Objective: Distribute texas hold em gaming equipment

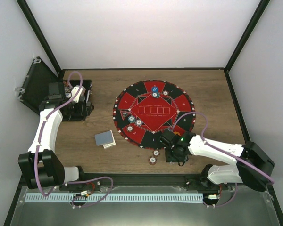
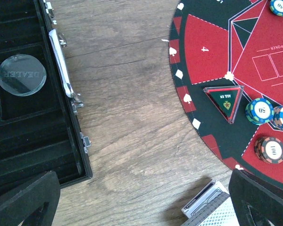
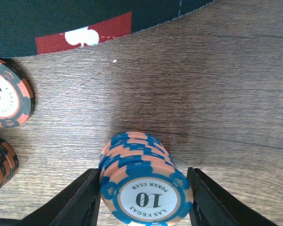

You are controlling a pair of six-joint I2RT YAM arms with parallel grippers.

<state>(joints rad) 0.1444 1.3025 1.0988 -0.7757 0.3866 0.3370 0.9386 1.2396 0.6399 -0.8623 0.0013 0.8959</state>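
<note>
My right gripper [image 1: 175,155] is low over the table just off the near edge of the mat. It is closing on an upright stack of blue-and-orange "10" chips [image 3: 144,181] that rests on the wood, with a finger [image 3: 75,202] at each side. Two dark red chip stacks [image 1: 154,156] stand just to its left; one is marked "100" [image 3: 4,99]. Several chips [image 1: 134,123] lie on the mat, and blue ones [image 1: 154,90] sit at its far side. The grey-blue backed cards [image 1: 105,139] and their box [image 2: 203,200] lie on the table. My left gripper [image 1: 80,107] is open and empty.
The round red-and-black mat [image 1: 179,101] fills the table's middle. The open black case [image 1: 35,84] stands at the far left and holds a clear "DEALER" button [image 2: 21,74]. A triangular "ALL IN" marker [image 2: 223,101] lies on the mat near teal and dark red chips [image 2: 259,110].
</note>
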